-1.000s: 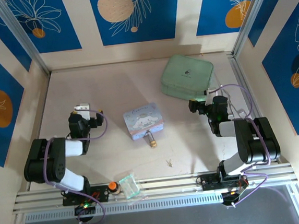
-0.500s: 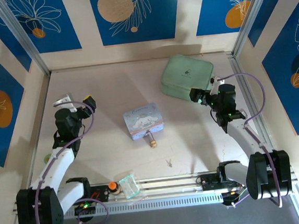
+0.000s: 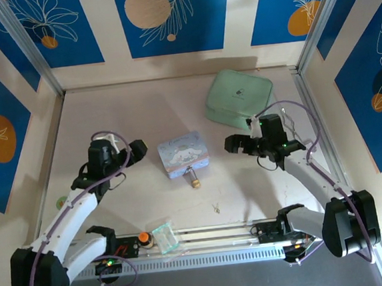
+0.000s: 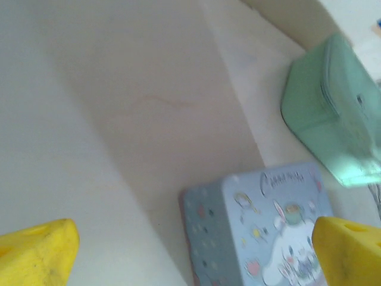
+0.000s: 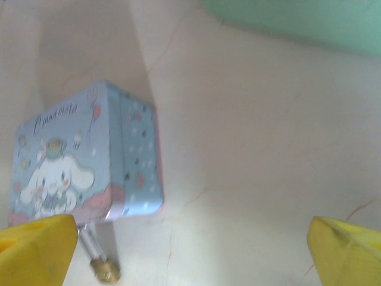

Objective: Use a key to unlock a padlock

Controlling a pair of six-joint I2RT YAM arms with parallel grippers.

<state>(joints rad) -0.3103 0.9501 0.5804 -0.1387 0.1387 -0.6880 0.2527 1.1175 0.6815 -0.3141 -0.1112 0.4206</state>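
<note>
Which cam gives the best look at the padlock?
Right wrist: the padlock is close, silvery shackle and brass body distinct below the cartoon tin. Top external shows it whole but tiny, by the tin's near edge.

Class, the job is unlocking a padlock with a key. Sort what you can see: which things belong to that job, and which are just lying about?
Belong to the job:
- padlock, at the tin's near edge
- key, nearer the arms
- blue cartoon tin

Just lying about:
- green case
- orange-capped bottle
</note>
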